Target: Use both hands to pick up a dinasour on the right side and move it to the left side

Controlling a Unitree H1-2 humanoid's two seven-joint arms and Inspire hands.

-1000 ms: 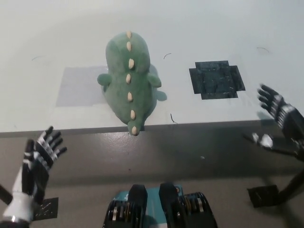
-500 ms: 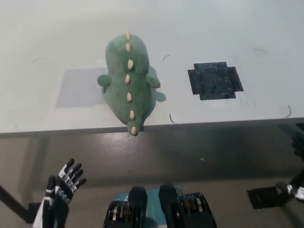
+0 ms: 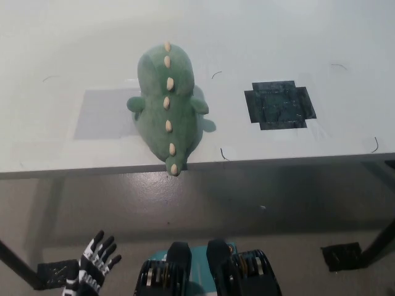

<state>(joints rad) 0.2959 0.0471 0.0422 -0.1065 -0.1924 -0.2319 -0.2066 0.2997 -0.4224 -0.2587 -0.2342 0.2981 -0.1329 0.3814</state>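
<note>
— Lighting? Even, bright, diffuse from overhead; no glare on white table [image 3: 296,43].
— Shadows? Soft, short beside dinosaur [image 3: 168,105]; broad dim band on floor [image 3: 247,203] under table edge.
— Focus? Slightly soft throughout.
</note>
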